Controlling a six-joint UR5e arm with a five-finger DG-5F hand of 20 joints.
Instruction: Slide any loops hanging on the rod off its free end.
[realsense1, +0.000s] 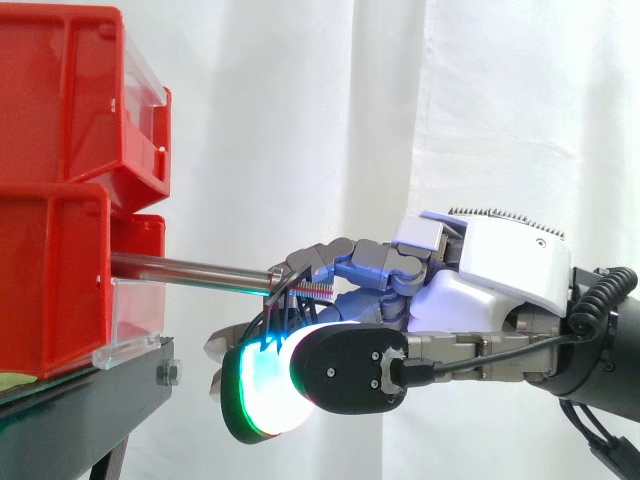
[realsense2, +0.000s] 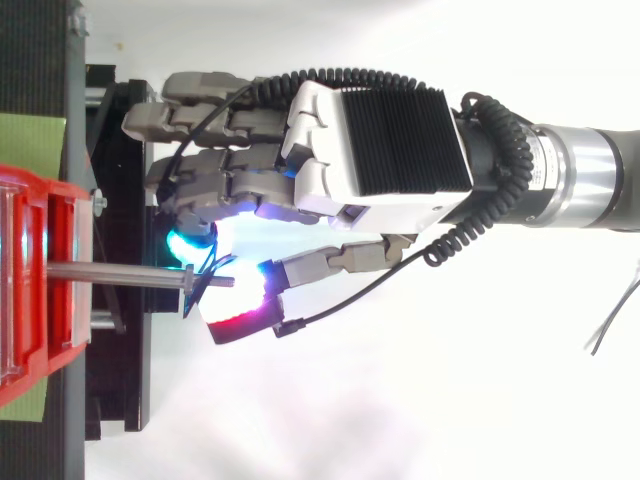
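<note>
Background: a white curtain (realsense1: 300, 120) is seen behind the work, with red bins (realsense1: 60, 200) stacked on a black stand (realsense1: 80, 410) at the left of the side view.
Rod: a metal rod (realsense1: 190, 270) is held level in the bins and pointed toward the arm, its free end lying among the fingers.
Loop: in the top view a thin dark loop (realsense2: 203, 285) is seen on the rod, just short of the free end.
Hand: the hand (realsense1: 480, 270) is seen at the rod's tip with its fingers curled. The loop appears to be pinched between a glowing fingertip (realsense2: 185, 242) and the thumb pad, though the contact itself is partly hidden.
Done: the loop is judged to be nearly at the tip, and no other loop can be made out along the bare length of the rod.
Left: the last short stretch is not yet covered, so the loop has to be drawn past the tip and freed.
</note>
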